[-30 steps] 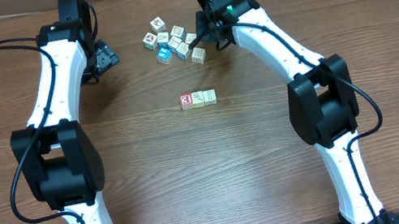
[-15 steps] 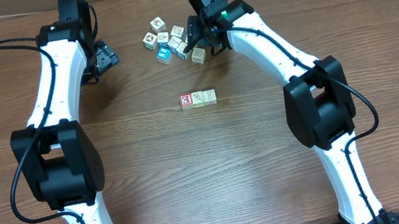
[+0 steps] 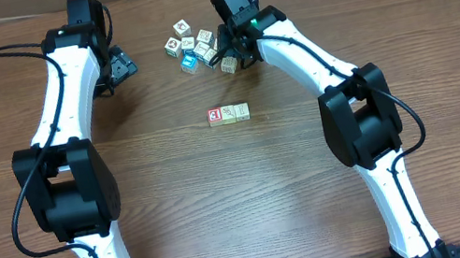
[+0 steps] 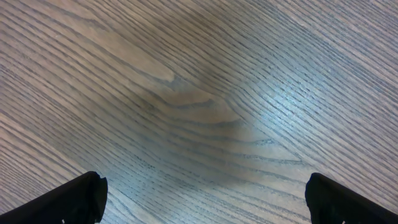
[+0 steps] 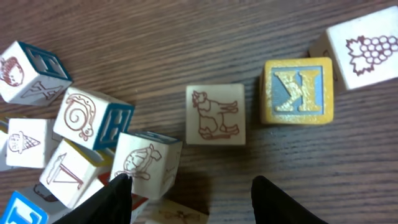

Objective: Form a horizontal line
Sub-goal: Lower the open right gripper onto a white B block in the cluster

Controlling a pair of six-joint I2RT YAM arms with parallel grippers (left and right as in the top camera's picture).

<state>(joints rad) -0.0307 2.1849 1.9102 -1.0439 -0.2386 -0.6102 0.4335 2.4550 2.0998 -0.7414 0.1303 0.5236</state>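
Line of three picture cubes (image 3: pixel 228 114) lies central on counter (image 3: pixel 183 185), shown overhead only. Right wrist view: right tool (image 5: pixel 189 193) spread above loose cube bunch (image 5: pixel 93 118). Left wrist view: left tool (image 4: pixel 205 202) spread wide over counter.

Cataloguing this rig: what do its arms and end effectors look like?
The left arm and right arm have white links, black joint housings and black cables. The left end effector and right end effector are black; a green light shows near the right.
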